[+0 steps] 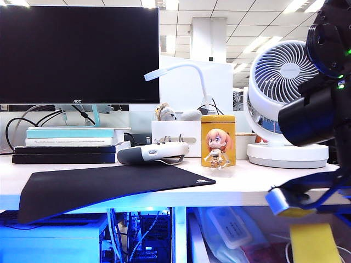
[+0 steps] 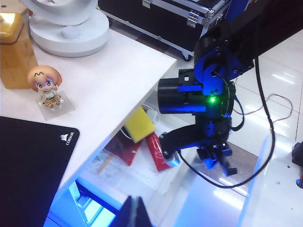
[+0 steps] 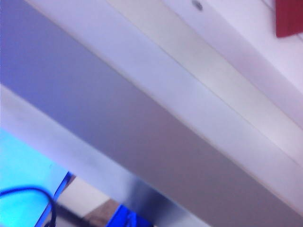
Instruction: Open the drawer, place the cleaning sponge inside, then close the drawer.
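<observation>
R gripper [image 2: 163, 144] under desk edge [image 2: 128, 111], shut beside sponge [image 2: 140, 124]; L gripper [image 2: 135, 213] low, state unclear.

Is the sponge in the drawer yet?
Yes, it seems. The cleaning sponge is just under the desk edge, beside the shut right gripper; it isn't gripped. An open drawer shows. The left gripper hovers out in front of the desk. To do: drawer closed.

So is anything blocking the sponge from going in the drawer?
No, it is already in the open drawer. The cleaning sponge is just under the desk edge beside the right arm; the left gripper hovers apart.
</observation>
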Robot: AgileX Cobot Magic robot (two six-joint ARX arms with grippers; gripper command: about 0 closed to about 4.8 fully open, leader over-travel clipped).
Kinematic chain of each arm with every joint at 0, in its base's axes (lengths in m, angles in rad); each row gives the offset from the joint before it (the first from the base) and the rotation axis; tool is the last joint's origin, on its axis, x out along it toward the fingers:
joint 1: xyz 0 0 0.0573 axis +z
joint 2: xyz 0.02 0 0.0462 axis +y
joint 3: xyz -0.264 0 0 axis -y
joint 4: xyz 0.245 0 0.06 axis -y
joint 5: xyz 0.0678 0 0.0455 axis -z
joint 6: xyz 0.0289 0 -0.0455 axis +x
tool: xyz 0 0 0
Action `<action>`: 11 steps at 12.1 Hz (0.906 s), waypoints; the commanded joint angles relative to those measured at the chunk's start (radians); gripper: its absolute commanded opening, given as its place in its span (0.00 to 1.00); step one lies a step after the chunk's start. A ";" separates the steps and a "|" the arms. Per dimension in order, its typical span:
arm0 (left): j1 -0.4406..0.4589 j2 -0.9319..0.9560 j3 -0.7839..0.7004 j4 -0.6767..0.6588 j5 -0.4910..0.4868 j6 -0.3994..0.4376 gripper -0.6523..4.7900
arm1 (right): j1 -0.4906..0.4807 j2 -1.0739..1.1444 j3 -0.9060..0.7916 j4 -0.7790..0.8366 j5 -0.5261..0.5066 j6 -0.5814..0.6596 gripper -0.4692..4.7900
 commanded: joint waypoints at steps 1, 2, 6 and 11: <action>0.000 -0.002 0.005 0.010 0.001 0.003 0.11 | 0.000 0.000 0.002 0.067 0.004 -0.003 0.07; 0.000 -0.002 0.005 0.010 0.001 0.003 0.11 | 0.000 0.000 0.002 0.085 0.004 -0.003 0.07; 0.000 -0.002 0.005 0.009 0.001 0.003 0.11 | 0.000 0.000 0.002 0.149 0.024 0.006 0.07; 0.000 -0.002 0.005 0.009 0.001 0.003 0.11 | 0.000 0.000 0.002 0.230 0.037 0.023 0.07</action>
